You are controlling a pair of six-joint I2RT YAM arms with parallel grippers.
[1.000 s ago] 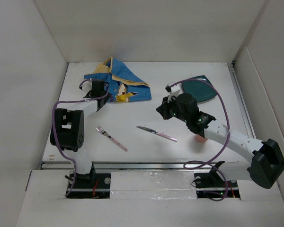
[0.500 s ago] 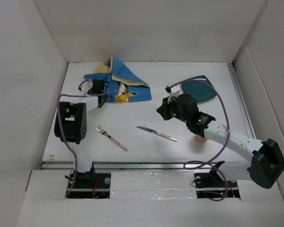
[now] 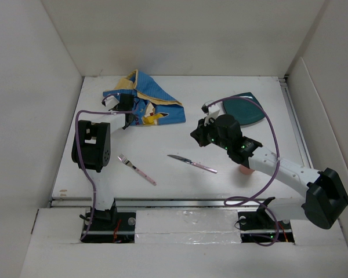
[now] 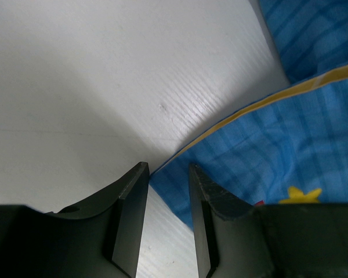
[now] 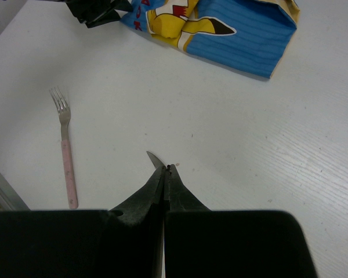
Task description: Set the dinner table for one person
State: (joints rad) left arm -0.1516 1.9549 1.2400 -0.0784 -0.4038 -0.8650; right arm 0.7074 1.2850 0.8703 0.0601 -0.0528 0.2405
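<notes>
Blue placemat (image 4: 290, 145): corner lies at the left gripper (image 4: 167, 169)
Left gripper: slightly open around that corner
Right gripper (image 5: 164, 169): fingers pressed together, empty, over knife (image 5: 153, 157)

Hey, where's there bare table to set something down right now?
Free: the table strip along the near edge, in front of the fork and knife, and the far patch between placemat and plate. Crowded: the placemat's left corner, where the left gripper stands with open jaws, and the right side, under the right gripper and its arm.
</notes>
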